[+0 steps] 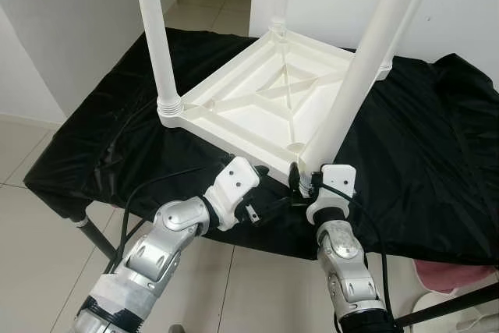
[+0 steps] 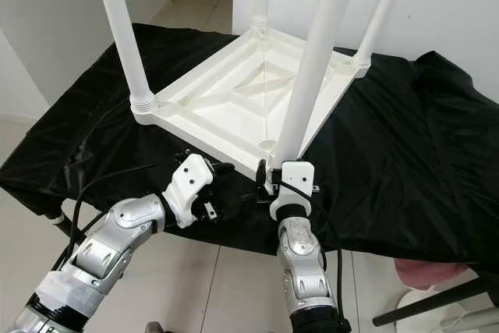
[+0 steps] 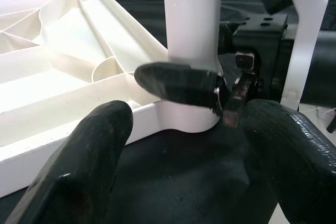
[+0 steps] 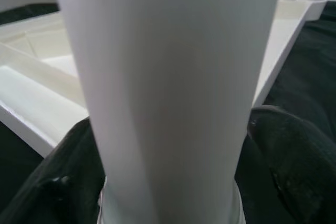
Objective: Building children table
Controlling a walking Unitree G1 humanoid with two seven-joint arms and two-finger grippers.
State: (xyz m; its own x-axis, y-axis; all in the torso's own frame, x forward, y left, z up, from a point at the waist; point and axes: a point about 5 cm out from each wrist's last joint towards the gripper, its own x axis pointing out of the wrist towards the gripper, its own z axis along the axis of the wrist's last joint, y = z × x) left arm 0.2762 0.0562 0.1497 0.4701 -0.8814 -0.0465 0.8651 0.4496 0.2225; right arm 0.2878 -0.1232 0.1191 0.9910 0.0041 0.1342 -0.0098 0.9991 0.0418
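A white plastic children's table [image 1: 257,103] lies upside down on a black cloth [image 1: 421,161], with its legs pointing up. The near leg [image 1: 355,76] stands in the corner socket closest to me. My right gripper [image 1: 306,177] is open around the base of that leg; in the right wrist view its fingers [image 4: 286,169] stand on both sides of the leg [image 4: 168,77]. My left gripper [image 1: 269,204] hovers open just left of the same corner, at the cloth's front edge. Its fingers [image 3: 94,150] are spread wide and hold nothing, facing the leg [image 3: 191,24].
The cloth covers a folding table with dark metal legs [image 1: 93,235] on a tiled floor. A pink thing [image 1: 452,274] sits on the floor at the lower right. White walls and a doorway lie behind. The other three legs [image 1: 156,37] rise above the view.
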